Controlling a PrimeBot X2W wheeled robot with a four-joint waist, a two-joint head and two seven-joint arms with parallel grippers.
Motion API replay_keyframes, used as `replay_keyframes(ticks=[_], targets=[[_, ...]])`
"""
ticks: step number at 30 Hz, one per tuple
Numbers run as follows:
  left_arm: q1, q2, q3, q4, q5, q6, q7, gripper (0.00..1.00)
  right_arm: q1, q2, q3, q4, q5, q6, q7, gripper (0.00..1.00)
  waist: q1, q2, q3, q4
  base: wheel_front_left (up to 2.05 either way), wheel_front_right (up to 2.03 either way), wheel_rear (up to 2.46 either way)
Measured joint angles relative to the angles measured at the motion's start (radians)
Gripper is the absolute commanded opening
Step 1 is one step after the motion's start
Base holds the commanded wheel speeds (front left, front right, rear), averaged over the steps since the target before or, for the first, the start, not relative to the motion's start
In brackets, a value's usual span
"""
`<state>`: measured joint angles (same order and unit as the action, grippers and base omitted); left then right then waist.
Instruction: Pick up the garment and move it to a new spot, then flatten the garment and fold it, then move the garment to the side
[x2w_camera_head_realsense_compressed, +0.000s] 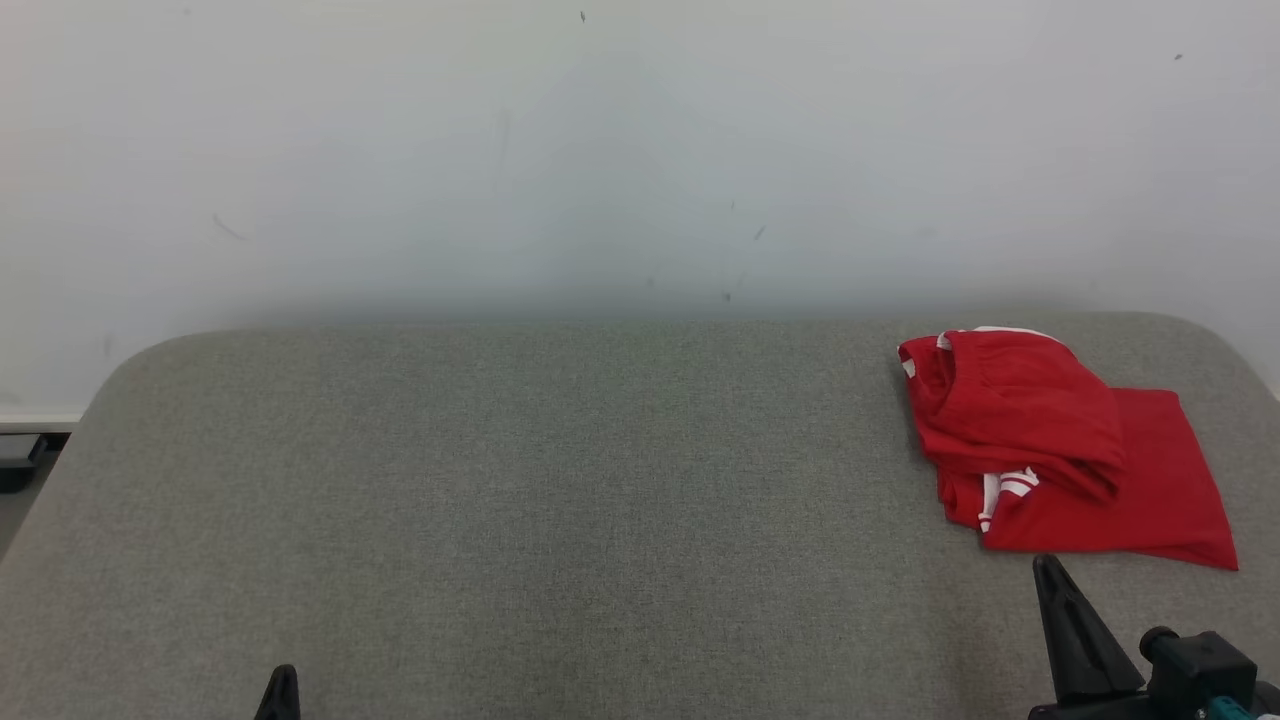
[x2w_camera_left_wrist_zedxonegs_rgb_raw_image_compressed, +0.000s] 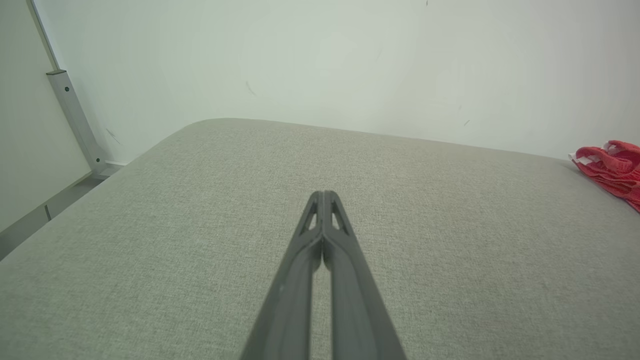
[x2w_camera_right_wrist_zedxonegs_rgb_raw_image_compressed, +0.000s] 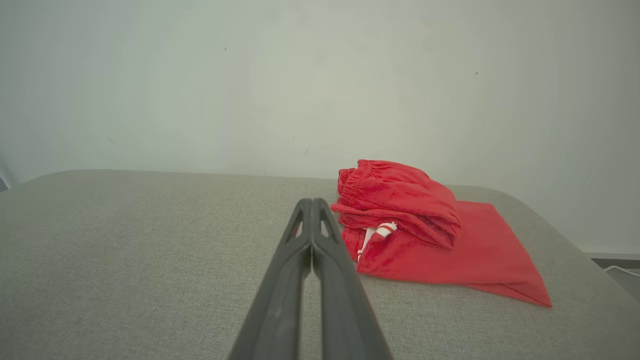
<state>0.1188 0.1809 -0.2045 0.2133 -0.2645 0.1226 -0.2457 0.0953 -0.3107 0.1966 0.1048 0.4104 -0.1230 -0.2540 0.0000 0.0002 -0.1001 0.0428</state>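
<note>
garment (x2w_camera_head_realsense_compressed: 1060, 450): one, red, right of the head view on the surface (x2w_camera_head_realsense_compressed: 560, 500); loosely doubled, waistband bunched on top. This could be a heap awaiting pickup or a fold already set aside.
right hand (x2w_camera_head_realsense_compressed: 1047, 565): one, clenched, empty, just below the garment.
left hand (x2w_camera_left_wrist_zedxonegs_rgb_raw_image_compressed: 323, 194): one, clenched, empty, lower left.

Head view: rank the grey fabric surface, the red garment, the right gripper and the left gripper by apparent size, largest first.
1. grey fabric surface
2. red garment
3. right gripper, cut off by the frame edge
4. left gripper, just its tip in frame
</note>
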Motion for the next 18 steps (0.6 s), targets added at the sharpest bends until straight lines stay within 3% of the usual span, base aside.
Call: replay_keyframes(ticks=[8, 18], targets=[[-0.001, -0.01, 0.025, 0.013, -0.055, -0.012, 0.026, 0.0, -0.001, 0.016, -0.023, 0.017, 0.059, 0.012, 0.027, 0.0, 0.0, 0.0, 0.006, -0.002, 0.0, 0.0, 0.0], [-0.012, -0.023, 0.054, 0.027, -0.207, -0.037, 0.063, 0.0, -0.009, 0.044, -0.058, 0.031, 0.186, 0.037, 0.066, 0.0, 0.0, 0.0, 0.017, -0.007, 0.0, 0.0, 0.0]])
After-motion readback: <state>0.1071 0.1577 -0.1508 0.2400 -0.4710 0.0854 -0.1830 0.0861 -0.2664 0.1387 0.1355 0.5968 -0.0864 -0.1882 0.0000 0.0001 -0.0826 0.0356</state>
